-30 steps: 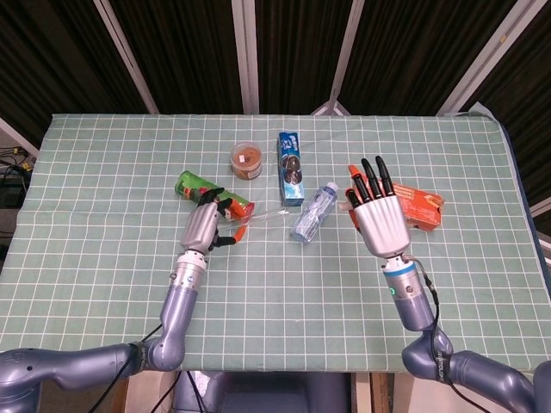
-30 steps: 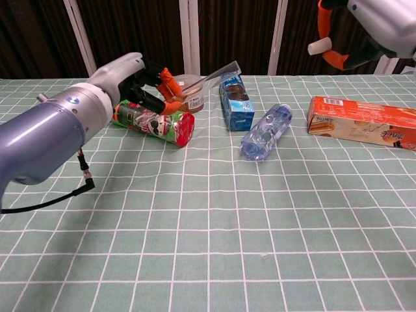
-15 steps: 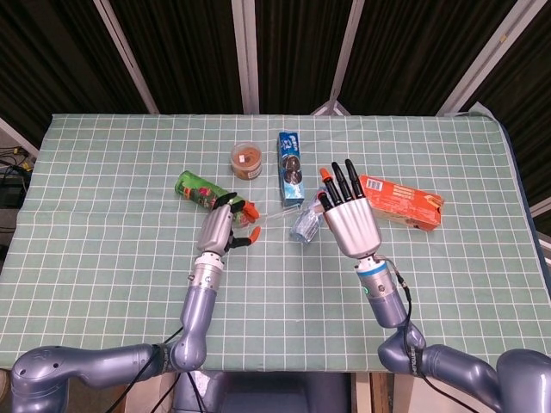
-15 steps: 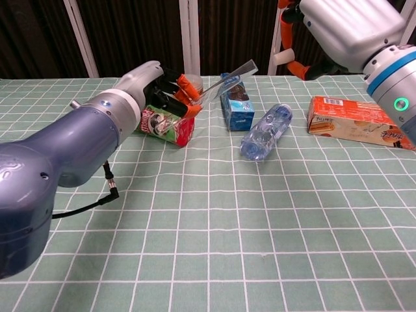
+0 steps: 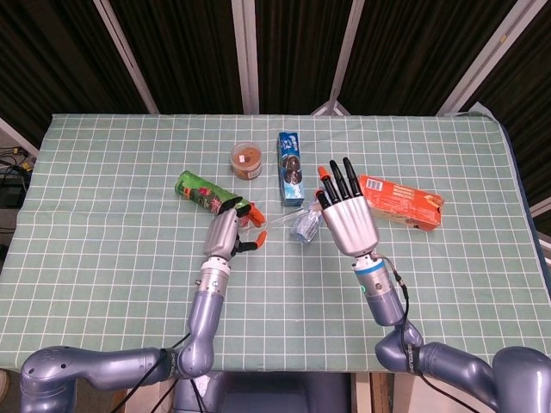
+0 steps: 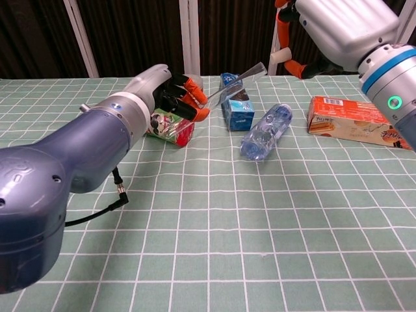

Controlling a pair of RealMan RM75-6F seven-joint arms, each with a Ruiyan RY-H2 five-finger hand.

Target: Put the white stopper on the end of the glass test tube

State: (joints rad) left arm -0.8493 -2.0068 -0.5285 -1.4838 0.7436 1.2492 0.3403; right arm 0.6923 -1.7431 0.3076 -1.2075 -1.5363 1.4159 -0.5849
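The tube (image 6: 237,82) is being held in the left hand (image 5: 225,234), its fingers (image 6: 190,86) clenched around the lower end. The tube is being kept raised off the counter (image 6: 214,227) and tilted, with its open end pointing up and toward the right hand (image 5: 348,222). In the head view the tube shows only faintly, as a thin clear line running from the left hand toward the bottle (image 6: 266,131).

The stopper (image 6: 278,56) is being pinched in the right hand between orange-tipped fingers (image 6: 294,66), above the counter. It is being held just beside the tube's open end but apart from it; a small gap is seen between them in the chest view. In the head view the stopper is being hidden behind the back of the right hand.

Taking the bottle as the landmark: it is lying on its side near the middle of the counter. The blue carton (image 5: 291,169) is lying just left of the bottle. The round tub (image 5: 247,160) is sitting further left and behind. The green can (image 5: 201,190) is lying on its side well left of the bottle, just behind the left hand. The orange box (image 6: 359,123) is lying to the right of the bottle, apart from it.
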